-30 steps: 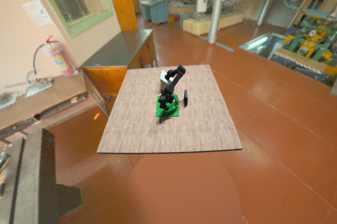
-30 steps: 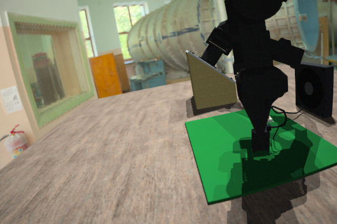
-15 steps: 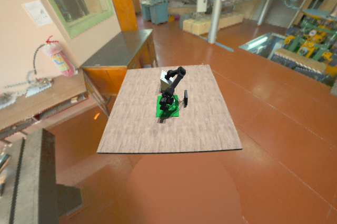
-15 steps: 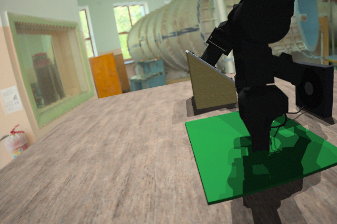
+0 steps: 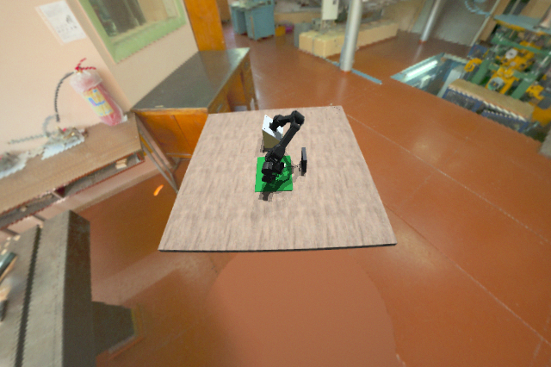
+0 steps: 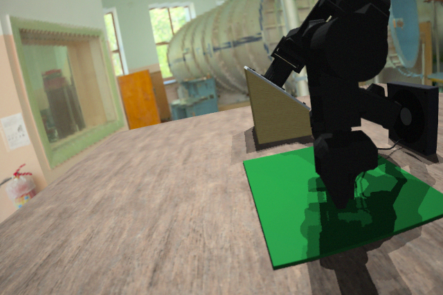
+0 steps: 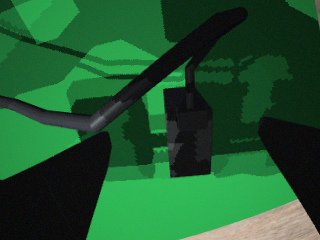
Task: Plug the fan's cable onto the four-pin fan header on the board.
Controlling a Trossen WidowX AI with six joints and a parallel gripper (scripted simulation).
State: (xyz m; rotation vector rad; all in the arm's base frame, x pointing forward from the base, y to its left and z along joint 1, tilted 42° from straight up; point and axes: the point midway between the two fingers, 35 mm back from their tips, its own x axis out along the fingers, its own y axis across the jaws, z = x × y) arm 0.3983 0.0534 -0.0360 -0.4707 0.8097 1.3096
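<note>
The fan's black plug stands over the green board in the wrist view, with the black cable leaving its top and bending to the left. My gripper is open and low over the board. Its fingers are on either side of the plug, with a gap on each side. The arm hides the plug in the exterior view. The four-pin header is hidden in the exterior view, outside the wrist view, and too small to make out clearly in the top view.
The black fan stands upright at the board's right, its cable running to the board. A wedge-shaped stand with a pale sloping top stands behind the board, close to the arm. The wooden table carries everything.
</note>
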